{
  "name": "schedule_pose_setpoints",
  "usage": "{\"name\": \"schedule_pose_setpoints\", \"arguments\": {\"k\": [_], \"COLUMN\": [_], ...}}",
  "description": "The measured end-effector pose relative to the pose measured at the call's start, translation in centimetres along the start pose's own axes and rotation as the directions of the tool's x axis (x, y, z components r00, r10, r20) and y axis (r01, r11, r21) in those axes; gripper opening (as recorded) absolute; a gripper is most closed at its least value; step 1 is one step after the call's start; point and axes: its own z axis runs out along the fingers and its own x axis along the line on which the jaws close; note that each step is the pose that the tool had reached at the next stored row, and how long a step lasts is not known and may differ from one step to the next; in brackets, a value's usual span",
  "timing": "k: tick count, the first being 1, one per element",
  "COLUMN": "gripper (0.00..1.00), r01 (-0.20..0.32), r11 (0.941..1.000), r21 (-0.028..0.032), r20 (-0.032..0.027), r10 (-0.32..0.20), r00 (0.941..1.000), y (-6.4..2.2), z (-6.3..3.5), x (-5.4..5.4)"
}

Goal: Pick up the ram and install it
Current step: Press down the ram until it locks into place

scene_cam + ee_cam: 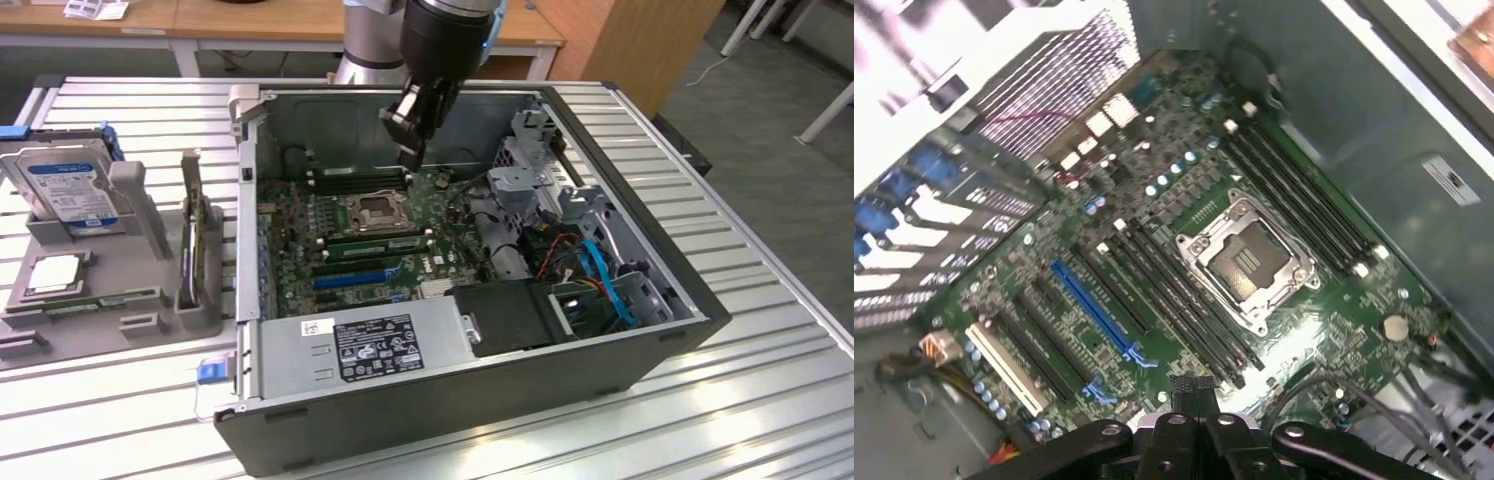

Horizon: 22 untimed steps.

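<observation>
Ram (100, 299), seemingly the thin green stick lying in the grey tray (123, 262) on the tabletop (747, 400) at the exterior view's left, looks light, stiff and fragile, best taken by its long edges, while the pincer (410, 153) hangs closed and apparently empty above the motherboard (1354, 300).

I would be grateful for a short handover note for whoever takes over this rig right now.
Gripper: shut, hanging inside the open computer case above the motherboard, over the far memory slots. Nothing can be seen held in it.
Ram stick: a green one sits along a slot just in front of the processor socket.
Second green stick: lies in the tray on the exterior view's left.
Done: one stick appears to be placed on the board.
Left: whether it is fully seated cannot be told, so check that.
</observation>
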Motion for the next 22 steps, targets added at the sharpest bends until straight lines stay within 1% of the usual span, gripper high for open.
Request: {"name": "schedule_pose_setpoints", "arguments": {"k": [3,6,9,11,14,17,19,22], "gripper": [0.10,0.10,0.10,0.10,0.10,0.10,0.10,0.10], "r01": [-0.050,-0.100,-0.151,-0.184,-0.235,-0.284,-0.316,-0.365], "r11": [0.9987,0.9949,0.9885,0.9828,0.9719,0.9587,0.9485,0.9308], "r21": [-0.0021,-0.0045,-0.0070,-0.0087,-0.0116,-0.0145,-0.0165,-0.0198], "r20": [0.0034,0.0068,0.0100,0.0120,0.0151,0.0180,0.0198,0.0224], "r10": [0.050,0.100,0.151,0.185,0.235,0.284,0.317,0.365], "r00": [0.9987,0.9949,0.9884,0.9828,0.9718,0.9586,0.9483,0.9306], "y": [0.00,0.00,0.00,0.00,0.00,-0.01,0.00,0.00], "z": [0.00,0.00,0.00,0.00,0.00,0.00,0.00,0.00], "x": [0.00,0.00,0.00,0.00,0.00,-0.01,0.00,0.00]}}
